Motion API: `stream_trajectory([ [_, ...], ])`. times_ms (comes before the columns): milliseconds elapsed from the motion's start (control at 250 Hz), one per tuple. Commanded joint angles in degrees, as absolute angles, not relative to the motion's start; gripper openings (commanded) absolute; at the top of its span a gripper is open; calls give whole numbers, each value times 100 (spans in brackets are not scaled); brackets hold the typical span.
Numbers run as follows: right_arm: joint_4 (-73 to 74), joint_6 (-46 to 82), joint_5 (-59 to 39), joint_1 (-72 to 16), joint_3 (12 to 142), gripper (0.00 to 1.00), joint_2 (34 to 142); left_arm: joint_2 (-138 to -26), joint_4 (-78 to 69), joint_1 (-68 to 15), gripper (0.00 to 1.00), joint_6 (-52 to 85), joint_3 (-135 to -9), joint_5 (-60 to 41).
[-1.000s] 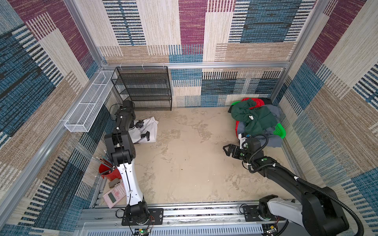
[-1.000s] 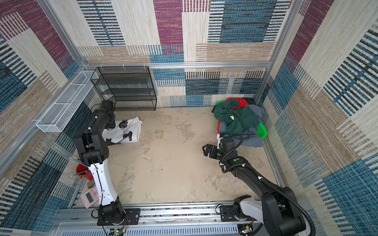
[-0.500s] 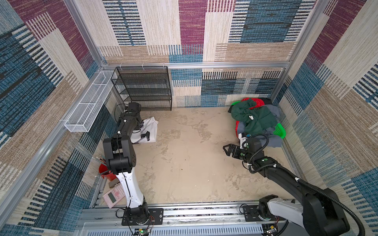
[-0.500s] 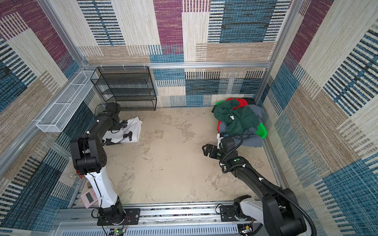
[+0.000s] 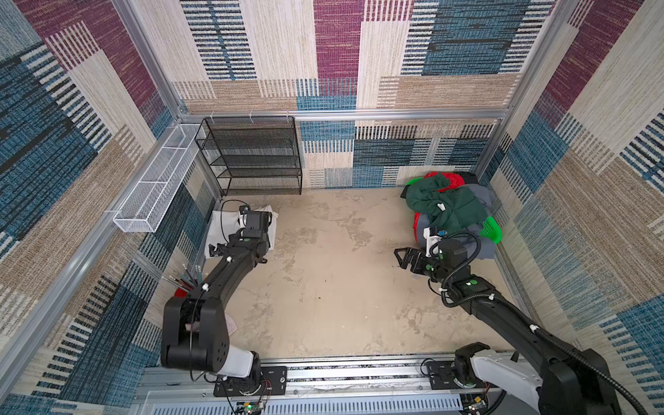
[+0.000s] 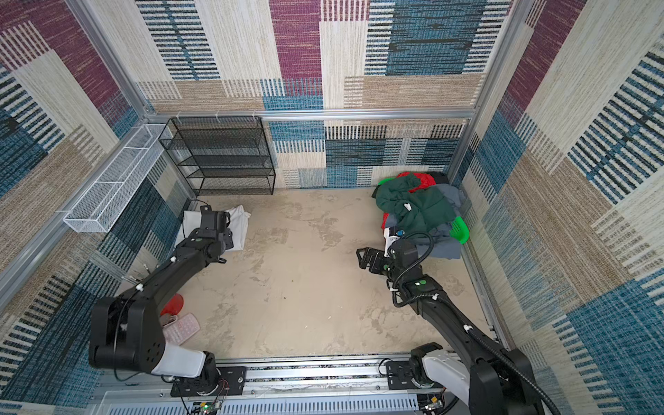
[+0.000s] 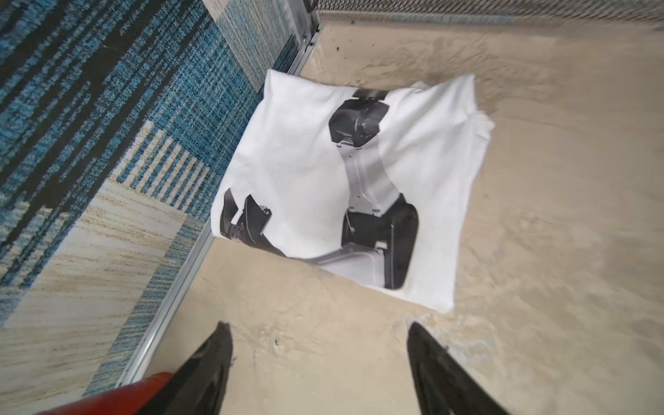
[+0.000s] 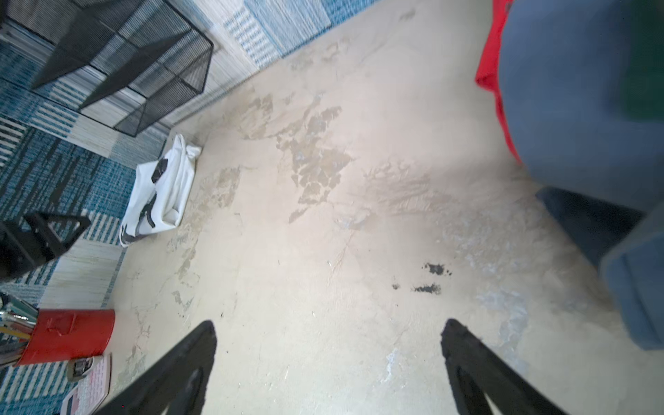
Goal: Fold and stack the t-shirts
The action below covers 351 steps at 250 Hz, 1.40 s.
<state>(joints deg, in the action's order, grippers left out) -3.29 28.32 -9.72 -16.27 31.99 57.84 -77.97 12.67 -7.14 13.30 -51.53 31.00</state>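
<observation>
We list: folded white t-shirt (image 7: 305, 161), flat just ahead of our left gripper (image 7: 317, 327), which is spread wide and empty; unfolded t-shirt pile (image 5: 451, 210), just beside and behind our right gripper (image 8: 328, 323), likewise wide and empty, and in our judgement the nearer arm.

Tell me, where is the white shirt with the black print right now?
In both top views the white t-shirt lies folded on the beige tabletop at the far left, against the left wall, just in front of the black wire shelf.
</observation>
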Motion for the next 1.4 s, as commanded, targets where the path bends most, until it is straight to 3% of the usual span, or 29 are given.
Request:
stream_trajectory([
  [0, 251, 2519, -92, -1635, 2985, 98, 5443, -6950, -223, -756, 80, 1394, -4153, 2771],
  [136, 1756, 1930, 928, -1635, 1969, 99, 4676, -6287, -1495, -756, 86, 967, -2809, 2965],
  [284, 3656, 1459, 2628, -1635, 797, 98, 4214, -6765, -2679, -747, 89, 332, -2142, 2742],
  [336, 4115, 1181, 3014, -1635, 669, 99, 4476, -7175, -3346, -729, 89, 100, -2055, 2611],
  [412, 4659, 832, 3338, -1626, 716, 99, 4999, -7447, -3147, -722, 89, -122, -2360, 2108],
  [592, 6872, -270, 3749, -1608, 449, 98, 6813, -8533, -5598, -530, 91, -334, -1876, 1608],
  [620, 7156, -387, 3810, -1602, 429, 98, 7092, -8700, -5948, -481, 99, -288, -1756, 1521],
  [652, 7457, -555, 3979, -1600, 453, 98, 7332, -8838, -6210, -450, 100, -280, -1702, 1496],
  [836, 8844, -857, 2813, -1353, 382, 98, 8147, -8801, -5150, -319, 100, -177, -2213, 1261],
  [944, 10189, -1105, 2765, -1257, 325, 98, 9135, -8807, -4801, -103, 100, 7, -2392, 1046],
  [1040, 9032, -610, 2171, -927, 394, 98, 8557, -8807, -4726, -35, 100, 53, -2420, 958],
  [1160, 8312, -175, 1179, -381, 670, 98, 8666, -8808, -4665, 21, 100, 92, -2447, 821],
  [1208, 8841, -159, 1128, -273, 811, 98, 9139, -8815, -4658, 59, 100, 104, -2450, 754],
  [1260, 7326, -3, 874, -162, 1203, 98, 8752, -8807, -4652, 75, 100, 118, -2453, 722],
  [1312, 8176, 104, 462, 52, 993, 98, 9004, -8818, -4651, 79, 100, 119, -2458, 722],
  [1364, 7553, 141, 459, 61, 1114, 98, 8781, -8799, -4648, 79, 100, 122, -2454, 720],
  [1400, 7880, 129, 458, 62, 1053, 98, 8902, -8807, -4657, 79, 100, 111, -2453, 728],
])
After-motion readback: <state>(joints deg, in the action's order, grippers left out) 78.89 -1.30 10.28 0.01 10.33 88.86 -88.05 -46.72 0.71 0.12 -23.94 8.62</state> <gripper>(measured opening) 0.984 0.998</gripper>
